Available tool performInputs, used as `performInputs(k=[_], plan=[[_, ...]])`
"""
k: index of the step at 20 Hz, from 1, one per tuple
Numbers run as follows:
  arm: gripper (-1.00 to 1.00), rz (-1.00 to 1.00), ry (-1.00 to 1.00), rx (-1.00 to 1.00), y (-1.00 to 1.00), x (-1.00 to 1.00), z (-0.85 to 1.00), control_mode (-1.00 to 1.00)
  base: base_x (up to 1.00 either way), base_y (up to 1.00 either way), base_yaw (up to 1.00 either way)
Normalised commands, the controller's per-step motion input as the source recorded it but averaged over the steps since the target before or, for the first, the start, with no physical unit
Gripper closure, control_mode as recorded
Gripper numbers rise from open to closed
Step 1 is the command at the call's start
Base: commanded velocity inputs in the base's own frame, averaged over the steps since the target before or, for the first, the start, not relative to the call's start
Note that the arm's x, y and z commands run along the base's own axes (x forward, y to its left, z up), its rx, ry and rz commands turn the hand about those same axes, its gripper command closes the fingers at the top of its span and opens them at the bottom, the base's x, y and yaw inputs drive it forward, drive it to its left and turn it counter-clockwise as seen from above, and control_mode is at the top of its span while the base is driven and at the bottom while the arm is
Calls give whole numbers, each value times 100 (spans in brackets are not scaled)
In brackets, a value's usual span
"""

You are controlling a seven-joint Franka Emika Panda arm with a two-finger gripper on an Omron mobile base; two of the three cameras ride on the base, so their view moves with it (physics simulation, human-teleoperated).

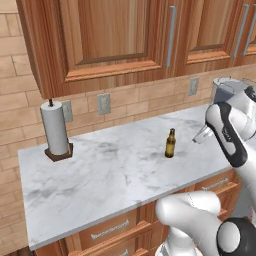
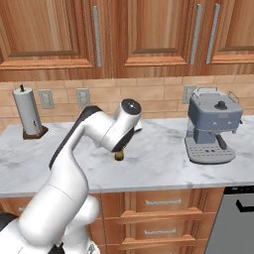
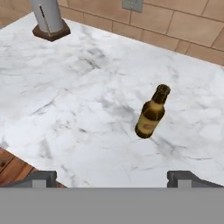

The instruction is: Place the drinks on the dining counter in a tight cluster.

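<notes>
Looking along the hand, we see the brown bottle (image 3: 152,113) standing upright on the marble tabletop (image 3: 87,109), out in its open middle and well apart from everything else. Our pincer (image 3: 112,177) is spread wide, its two tips far apart and holding nothing, poised above the tabletop's front edge and short of the bottle. From the left base view the bottle (image 1: 170,143) stands between the front edge and the back wall, with the paper towel roll (image 1: 55,131) near the tabletop's back left corner. From the right base view our arm (image 2: 99,134) hides most of the bottle, leaving just its base (image 2: 119,156) showing. A coffee machine (image 2: 212,127) sits toward the tabletop's right end, near the back wall.
</notes>
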Motion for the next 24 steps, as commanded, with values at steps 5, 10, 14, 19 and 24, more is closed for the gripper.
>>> performInputs(k=[5, 10, 14, 19, 24], plan=[[-100, 29, 0, 10, -10, 31, -11, -100, 0, 0, 0], [-100, 21, 0, 23, 0, 38, -32, -100, 0, 0, 0], [-100, 19, 0, 24, -3, 46, -6, -100, 0, 0, 0], [-100, 20, 0, 6, -2, 27, 0, -100, 0, 0, 0], [-100, 1, 0, 0, 0, 7, -23, -100, 0, 0, 0]])
